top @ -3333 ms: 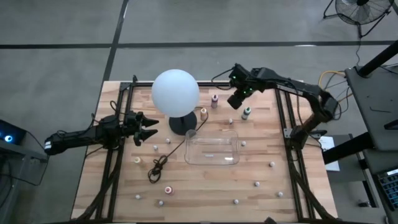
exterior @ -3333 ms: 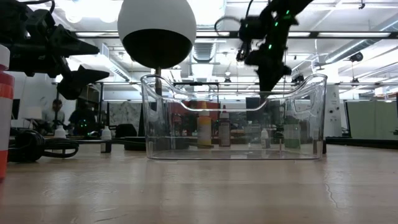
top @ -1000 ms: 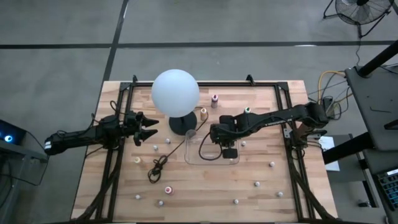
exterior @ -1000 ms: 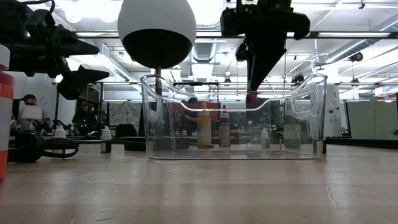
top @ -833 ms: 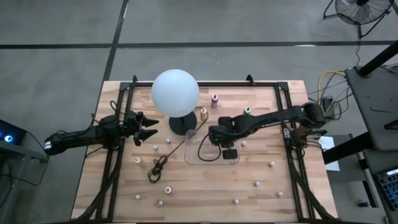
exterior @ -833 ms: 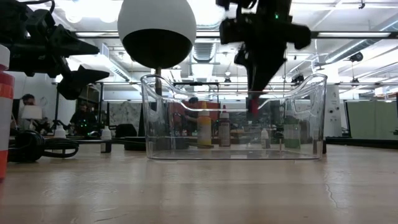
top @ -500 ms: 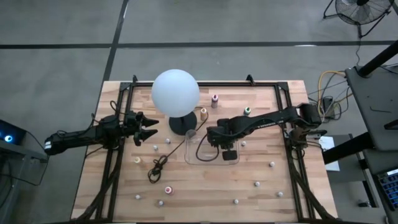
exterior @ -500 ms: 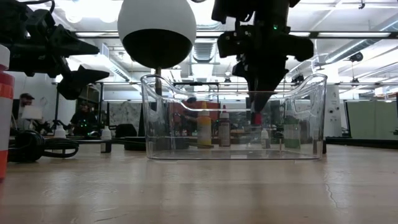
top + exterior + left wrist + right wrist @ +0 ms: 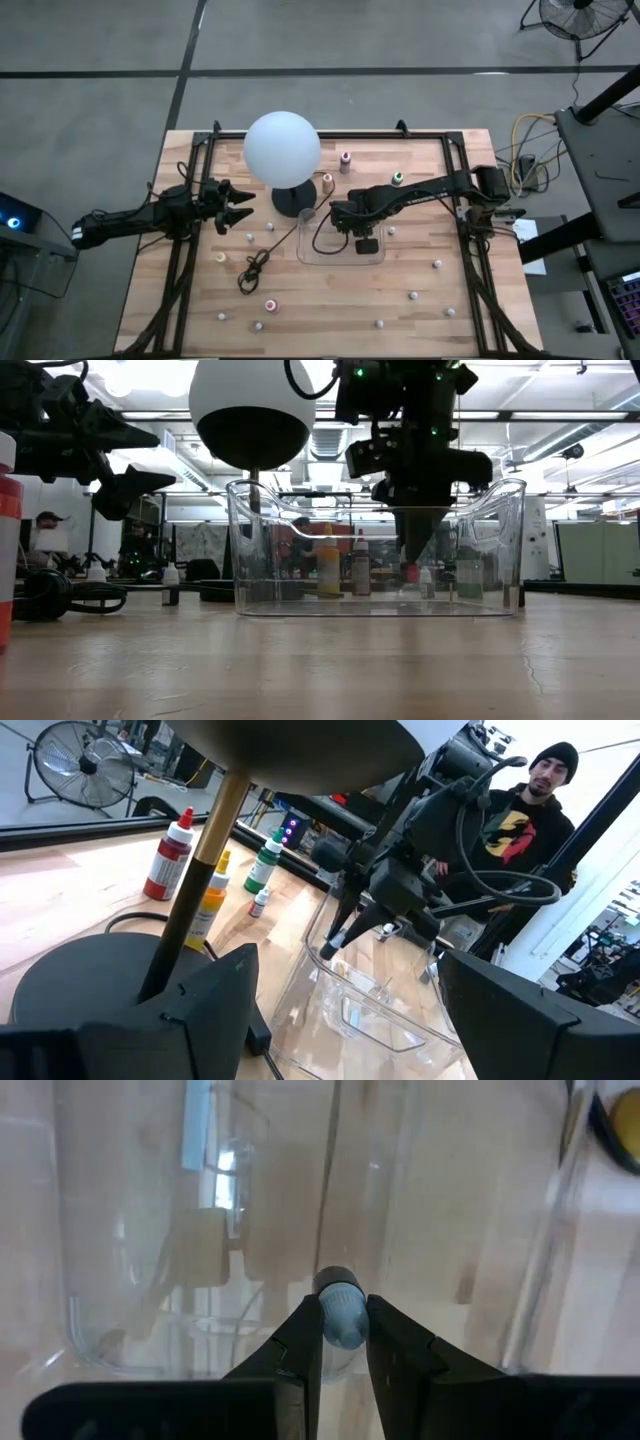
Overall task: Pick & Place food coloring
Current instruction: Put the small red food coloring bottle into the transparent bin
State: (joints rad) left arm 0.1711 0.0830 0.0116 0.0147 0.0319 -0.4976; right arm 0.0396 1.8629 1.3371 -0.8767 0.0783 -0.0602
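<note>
**Bottle is down inside the tray, not yet let go**

At 9 o'clock on the table my left gripper (image 9: 243,208) hangs released and empty, exactly where it was three seconds ago. It is only waiting.

At 11 o'clock from the tray stands the one white globe lamp (image 9: 282,148), its cable (image 9: 255,265) trailing toward 7 o'clock.

The change is all on the right arm. Three seconds ago it was up at 1 o'clock, near the far edge. Since then it has swung in from there and dropped into the single clear tray (image 9: 301,248) at table centre. The right gripper (image 9: 411,557) now sits below the tray's rim, clenched on one food coloring bottle (image 9: 342,1318). The bottle hangs between the fingers, just above the tray floor. I cannot tell whether it is touching. I judge the carry finished and only the release left for this bottle.

By my count, nothing else lies in the tray. Loose on the wood I see fourteen bottles:
- three taller ones at 12 to 1 o'clock: orange (image 9: 327,182), red cap (image 9: 345,158), green cap (image 9: 397,178)
- ten tiny ones scattered from 8 round to 4 o'clock, and a larger pink-capped one (image 9: 271,304)

The arm may hide another. One person (image 9: 530,810) stands beyond the table.
</note>
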